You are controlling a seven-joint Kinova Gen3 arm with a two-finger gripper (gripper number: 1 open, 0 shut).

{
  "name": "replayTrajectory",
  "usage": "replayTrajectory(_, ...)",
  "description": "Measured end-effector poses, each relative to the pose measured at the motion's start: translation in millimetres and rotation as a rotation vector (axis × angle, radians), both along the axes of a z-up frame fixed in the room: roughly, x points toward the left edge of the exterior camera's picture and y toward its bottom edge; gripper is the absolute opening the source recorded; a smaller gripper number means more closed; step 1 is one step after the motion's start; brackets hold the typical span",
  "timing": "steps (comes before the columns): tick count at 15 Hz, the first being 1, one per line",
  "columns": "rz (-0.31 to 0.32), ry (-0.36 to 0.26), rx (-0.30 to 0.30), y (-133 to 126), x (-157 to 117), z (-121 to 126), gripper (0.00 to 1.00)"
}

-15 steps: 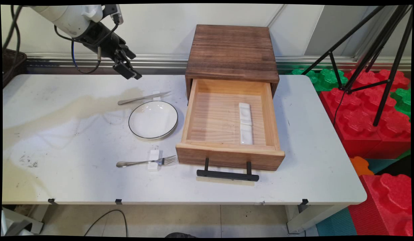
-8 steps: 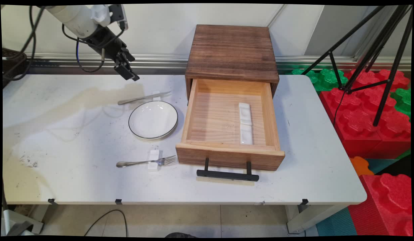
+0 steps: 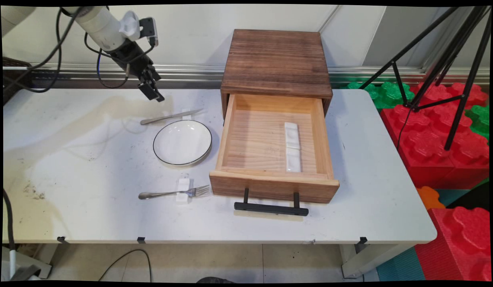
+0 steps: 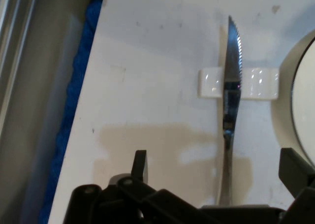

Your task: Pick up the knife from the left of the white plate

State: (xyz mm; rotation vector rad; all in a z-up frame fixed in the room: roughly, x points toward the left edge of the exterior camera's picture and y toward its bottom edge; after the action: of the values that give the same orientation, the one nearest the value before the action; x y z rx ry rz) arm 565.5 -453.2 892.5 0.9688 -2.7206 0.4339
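pincer (image 3: 155, 94) upper left of frame, jaws wide apart, holding nothing | knife (image 4: 230, 115) below it on a white rest (image 4: 211, 83), beside plate (image 3: 182, 142) | centre your fingers (image 4: 139, 166) across the handle, descend straight, clear of plate rim

The white counter (image 3: 71, 167) carries a knife (image 3: 170, 116) on a small white rest (image 3: 186, 113) just below the fingers (image 3: 155, 94), then a plate (image 3: 182, 142), a fork (image 3: 172, 193) and an open wooden drawer box (image 3: 275, 119) farther off.
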Motion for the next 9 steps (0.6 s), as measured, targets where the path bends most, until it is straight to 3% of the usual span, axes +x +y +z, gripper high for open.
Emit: replayTrajectory(9,-0.061,0.004,0.071,-29.9,7.3,-38.1,1.0)
